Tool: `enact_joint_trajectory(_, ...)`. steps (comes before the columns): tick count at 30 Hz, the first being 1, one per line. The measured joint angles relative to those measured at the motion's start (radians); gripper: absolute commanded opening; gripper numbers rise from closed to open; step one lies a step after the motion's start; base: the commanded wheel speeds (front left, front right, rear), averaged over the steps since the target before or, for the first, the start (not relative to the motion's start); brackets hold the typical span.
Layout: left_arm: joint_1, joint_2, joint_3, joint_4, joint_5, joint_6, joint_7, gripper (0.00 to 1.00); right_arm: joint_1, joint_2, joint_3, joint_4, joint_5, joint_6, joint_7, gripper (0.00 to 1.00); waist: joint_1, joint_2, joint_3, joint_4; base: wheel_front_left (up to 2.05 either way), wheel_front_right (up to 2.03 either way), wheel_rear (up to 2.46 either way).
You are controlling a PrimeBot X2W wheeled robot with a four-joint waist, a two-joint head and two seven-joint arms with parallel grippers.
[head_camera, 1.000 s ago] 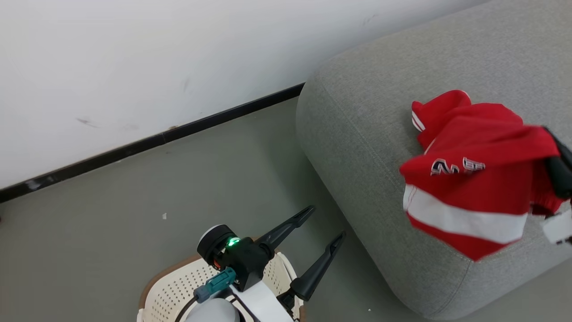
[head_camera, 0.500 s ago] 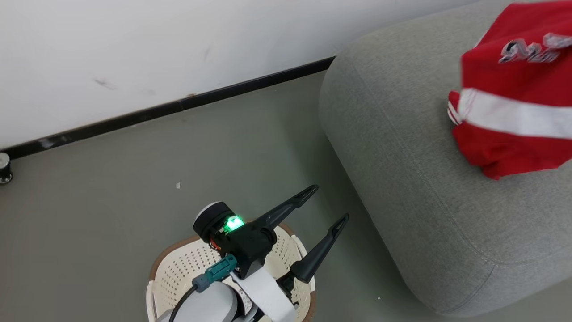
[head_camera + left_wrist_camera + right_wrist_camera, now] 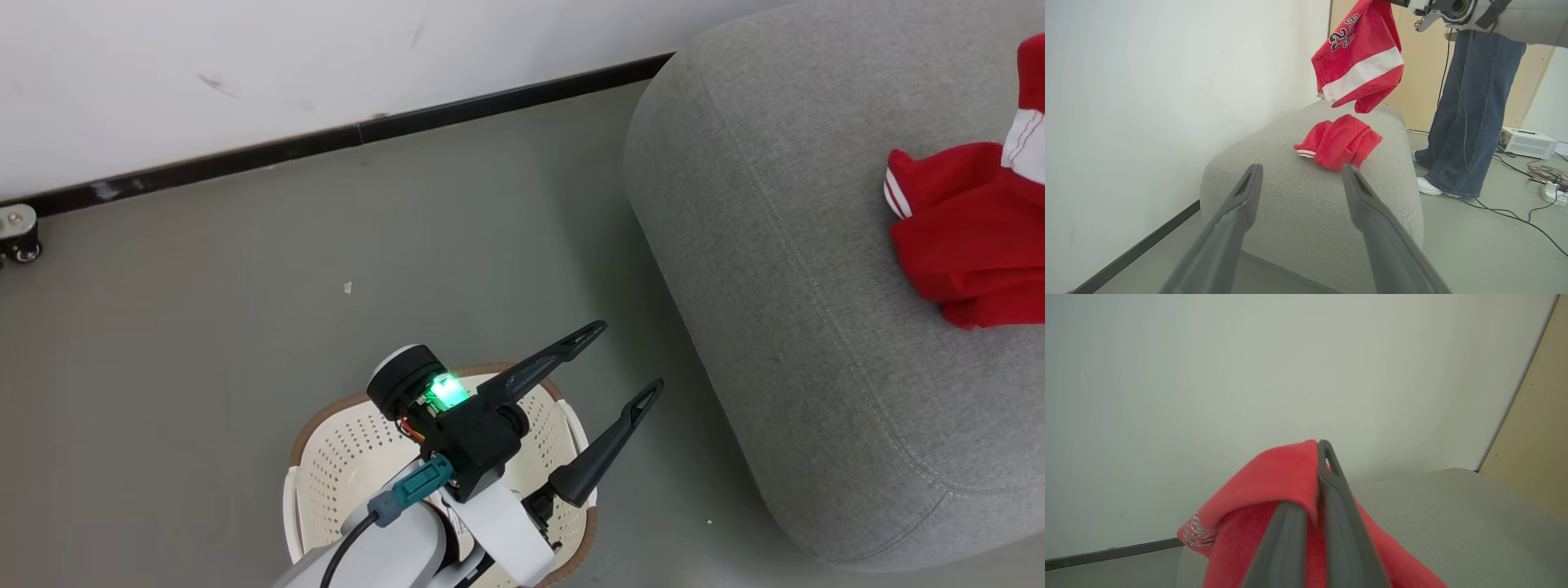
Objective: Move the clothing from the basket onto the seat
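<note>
Left gripper [image 3: 629, 357] spread wide above cream basket [image 3: 326, 465] on floor [image 3: 204, 327], right gripper [image 3: 1318, 469] clamped tight on red numbered garment [image 3: 1359, 61] — hanging in air over grey sofa [image 3: 775, 286], second red garment [image 3: 1339, 141] lying crumpled on sofa top, person in jeans [image 3: 1470, 102] just beyond.

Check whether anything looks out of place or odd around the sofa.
Nothing looks damaged. One red garment lies crumpled on the grey sofa; the numbered red garment hangs in the air above it, pinched in the right gripper. A small white scrap lies on the floor.
</note>
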Motion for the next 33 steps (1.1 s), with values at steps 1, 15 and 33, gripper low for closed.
enact_joint_trajectory(1, -0.001, -0.001, -0.002, -0.002, 0.0, 0.0, 0.0, 1.0, 0.002, 0.002, 0.001, 0.015, 0.001, 0.0, -0.001, 0.0, 0.0, 0.0, 0.006, 0.003, 0.0, 0.0, 0.0)
enact_joint_trajectory(15, -0.046, -0.003, -0.021, -0.014, 0.002, -0.002, 0.031, 1.0, 0.131, 0.158, 0.028, 0.182, 0.0, 0.0, -0.046, 0.0, 0.0, 0.0, 0.098, 0.02, 0.0, 0.0, 0.0)
enact_joint_trajectory(33, -0.102, 0.021, -0.015, -0.011, 0.017, -0.009, 0.035, 1.0, 0.143, 0.255, 0.024, 0.323, 0.001, 0.0, -0.088, 0.0, 0.0, 0.0, 0.18, 0.021, 0.0, 0.0, 0.0)
